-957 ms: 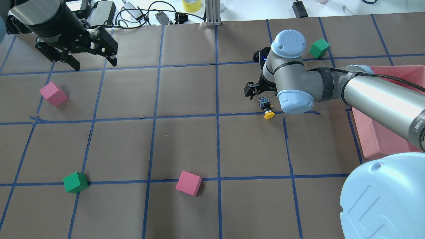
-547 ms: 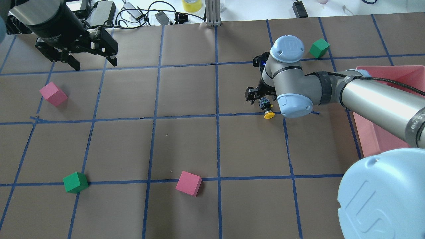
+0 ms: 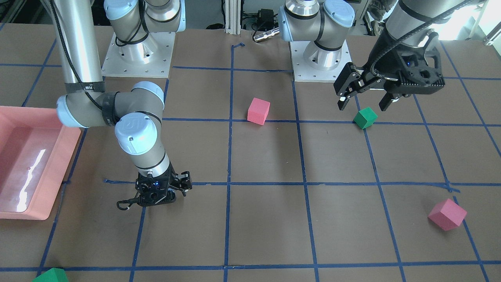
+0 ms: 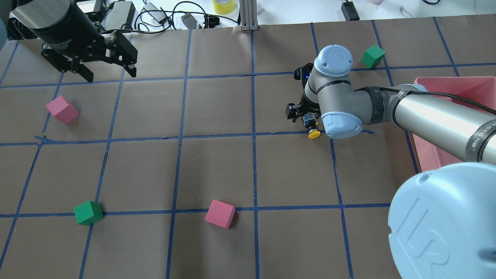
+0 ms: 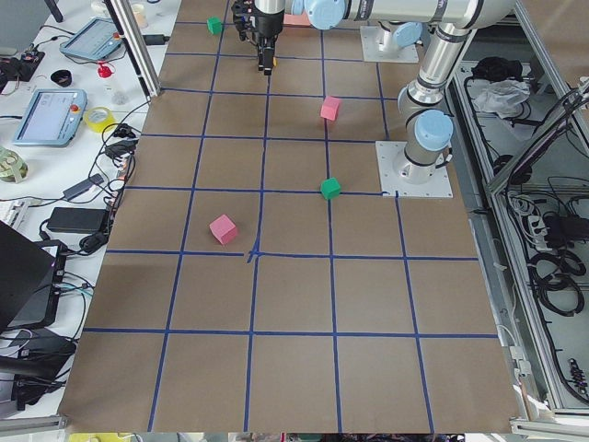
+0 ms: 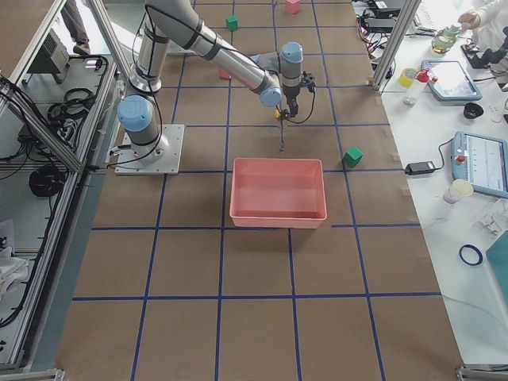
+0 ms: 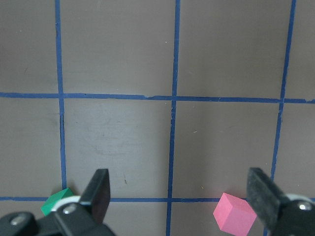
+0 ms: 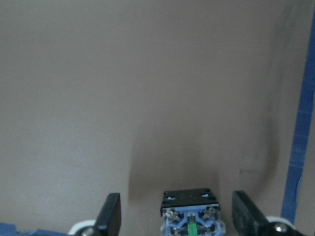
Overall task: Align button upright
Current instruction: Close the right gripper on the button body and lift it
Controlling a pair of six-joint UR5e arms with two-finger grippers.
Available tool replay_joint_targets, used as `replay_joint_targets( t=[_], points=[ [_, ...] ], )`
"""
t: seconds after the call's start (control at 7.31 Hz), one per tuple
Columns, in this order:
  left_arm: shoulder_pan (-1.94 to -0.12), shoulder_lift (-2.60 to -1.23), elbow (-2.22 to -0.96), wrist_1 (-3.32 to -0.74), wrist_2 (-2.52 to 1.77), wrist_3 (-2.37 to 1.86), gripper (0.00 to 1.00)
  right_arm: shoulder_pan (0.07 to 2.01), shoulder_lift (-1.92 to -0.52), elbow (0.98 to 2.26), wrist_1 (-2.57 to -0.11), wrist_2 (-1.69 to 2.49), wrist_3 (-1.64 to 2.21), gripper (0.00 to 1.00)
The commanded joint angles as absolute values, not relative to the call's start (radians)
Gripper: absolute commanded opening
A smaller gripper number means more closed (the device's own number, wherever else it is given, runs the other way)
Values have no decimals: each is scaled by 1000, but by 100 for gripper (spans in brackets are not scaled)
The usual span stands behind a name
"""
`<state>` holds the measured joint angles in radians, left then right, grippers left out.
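The button [image 4: 310, 123] lies on its side on the brown paper, its yellow cap [image 4: 314, 134] pointing toward the robot. My right gripper [image 4: 306, 115] is lowered over its black base, open. In the right wrist view the base [image 8: 191, 210] sits between the two black fingers [image 8: 109, 215], with gaps on both sides. From the front, the right gripper [image 3: 163, 192] hides the button. My left gripper [image 4: 110, 75] hovers open and empty over the far left of the table, also seen from the front [image 3: 363, 105].
Two pink cubes [image 4: 62, 109] [image 4: 220, 214] and two green cubes [image 4: 88, 212] [image 4: 373, 55] are scattered on the taped grid. A pink tray [image 3: 60, 172] sits on the robot's right. Cables and devices [image 4: 155, 15] line the far edge.
My right gripper has come down and slightly toward the button, so its fingers now straddle the base. The button and the left arm have not moved.
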<state>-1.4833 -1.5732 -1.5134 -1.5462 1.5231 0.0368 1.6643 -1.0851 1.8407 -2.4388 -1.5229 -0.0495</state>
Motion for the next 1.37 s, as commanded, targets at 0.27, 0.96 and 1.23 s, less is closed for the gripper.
replay_joint_targets(
  t=[0.27, 0.96, 1.23],
  points=[
    [-1483, -1572, -1514, -1548, 1523, 37, 100, 1663, -1091, 1839, -2376, -1538, -66, 41],
    [-1483, -1571, -1516, -1548, 1523, 37, 100, 1652, -1142, 1807, -2358, -1545, -54, 0],
    [-1483, -1571, -1516, -1548, 1523, 37, 100, 1564, -1207, 1708, -2166, -1560, -55, 0]
  ],
)
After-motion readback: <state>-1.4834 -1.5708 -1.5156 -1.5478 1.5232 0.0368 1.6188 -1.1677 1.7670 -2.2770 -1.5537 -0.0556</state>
